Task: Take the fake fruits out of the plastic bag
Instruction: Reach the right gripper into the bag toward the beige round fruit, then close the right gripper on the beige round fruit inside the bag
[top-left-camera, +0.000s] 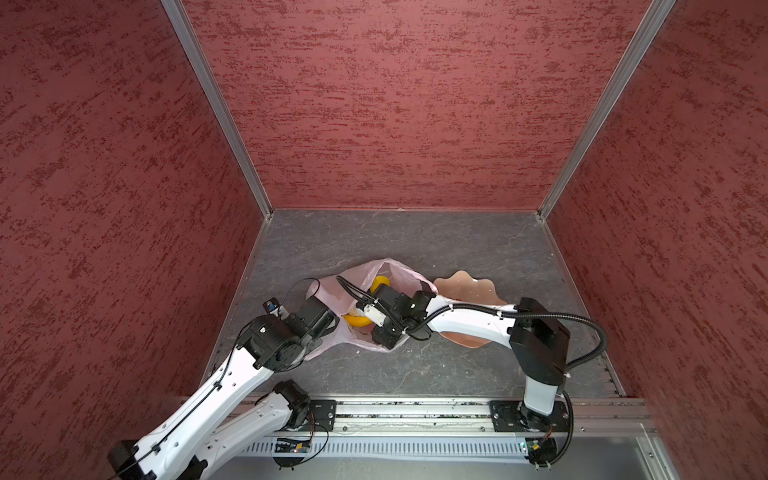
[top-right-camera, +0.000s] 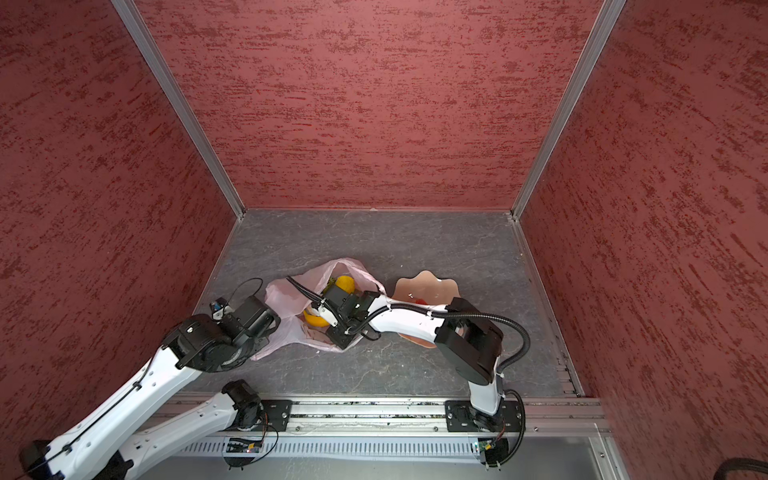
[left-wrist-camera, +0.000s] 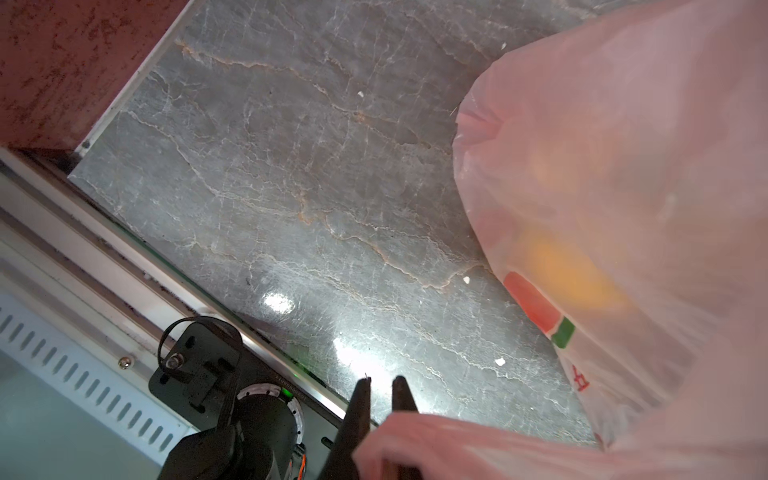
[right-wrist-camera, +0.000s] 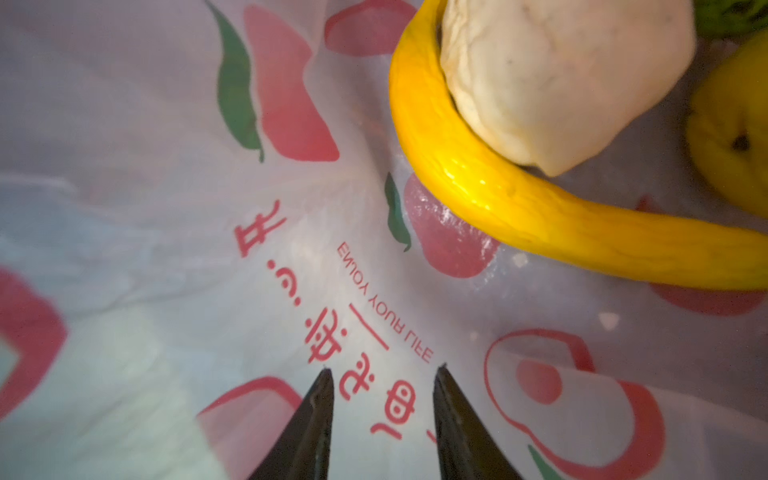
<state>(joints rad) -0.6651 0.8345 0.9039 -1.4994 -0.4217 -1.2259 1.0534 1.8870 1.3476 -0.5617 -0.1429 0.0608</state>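
The plastic bag (top-left-camera: 401, 272) (top-right-camera: 282, 297), pink and crinkly, lies open mid-table in both top views. My left gripper (left-wrist-camera: 381, 384) is shut on a fold of the bag (left-wrist-camera: 623, 145) at its left side, the film bunched between the fingers near their base. The right arm reaches across into the bag's mouth. My right gripper (right-wrist-camera: 384, 370) stands open over the printed bag film (right-wrist-camera: 166, 249), nothing between its fingers. Just beyond it lie fake fruits: a yellow banana (right-wrist-camera: 498, 199) (top-left-camera: 356, 321), a beige lump (right-wrist-camera: 552, 75), a yellow ball (right-wrist-camera: 731, 145) (top-left-camera: 379, 282) and a bit of green (right-wrist-camera: 727, 16).
A peach wavy-rimmed bowl (top-left-camera: 465, 286) (top-right-camera: 428, 284) sits right of the bag, partly under the right arm, with a small red patch (top-right-camera: 420, 301) showing in it. Red walls close in the grey marble table (top-left-camera: 395, 237). A metal rail (top-left-camera: 415, 411) runs along the front.
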